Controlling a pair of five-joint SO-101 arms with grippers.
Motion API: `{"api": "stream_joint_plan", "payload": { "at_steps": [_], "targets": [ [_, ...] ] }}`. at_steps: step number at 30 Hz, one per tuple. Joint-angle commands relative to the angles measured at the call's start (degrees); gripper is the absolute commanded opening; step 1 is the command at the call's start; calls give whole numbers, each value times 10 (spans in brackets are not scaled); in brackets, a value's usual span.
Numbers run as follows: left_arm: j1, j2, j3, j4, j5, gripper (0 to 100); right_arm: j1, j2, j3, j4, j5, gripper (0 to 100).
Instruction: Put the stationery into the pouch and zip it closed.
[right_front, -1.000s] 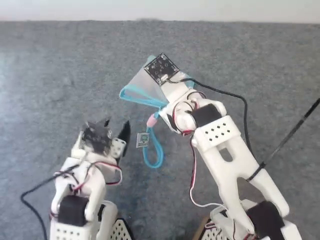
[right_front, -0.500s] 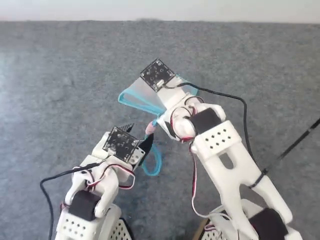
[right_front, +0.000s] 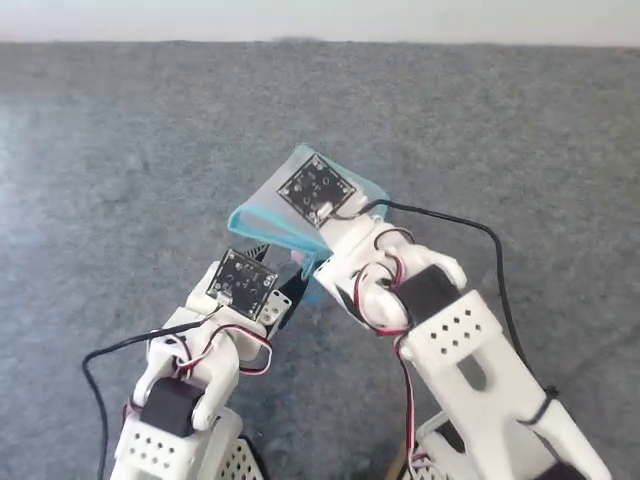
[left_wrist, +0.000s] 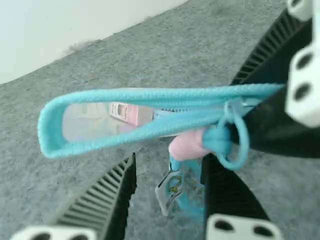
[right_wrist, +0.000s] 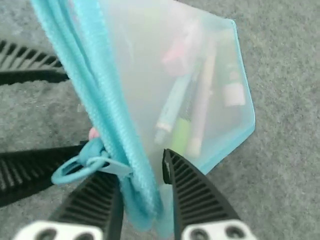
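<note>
My right end effector (right_wrist: 140, 169) clamps the pouch (right_wrist: 165, 65) by its zip end above the worktop (right_front: 120, 130), stationery (right_wrist: 186, 115) inside. My left end effector (left_wrist: 170, 165) gapes around the zip pull (left_wrist: 231, 134) — a missed pinch could yank the pouch loose.

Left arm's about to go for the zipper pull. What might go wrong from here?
The left gripper stands open around the pink zipper pull, with the blue ring and a dangling tag close by; it may pinch those instead and slip. The right gripper clamps the pouch at one end only, so a pull along the open mouth might tug it loose.
</note>
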Motion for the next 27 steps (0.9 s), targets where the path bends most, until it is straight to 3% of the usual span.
{"api": "stream_joint_plan", "payload": {
  "at_steps": [1, 10, 17, 27],
  "targets": [
    [-4, 5, 8, -30, 9, 199, -22, -34, -4, 3, 11, 7],
    [-4, 4, 25, -49, 10, 186, -22, -34, 20, -8, 12, 7],
    [-4, 4, 25, -50, 9, 20, -19, -34, 44, -28, 13, 7],
    [-10, 4, 28, -47, 8, 10, 72, -33, 82, -54, 46, 7]
  ]
}}
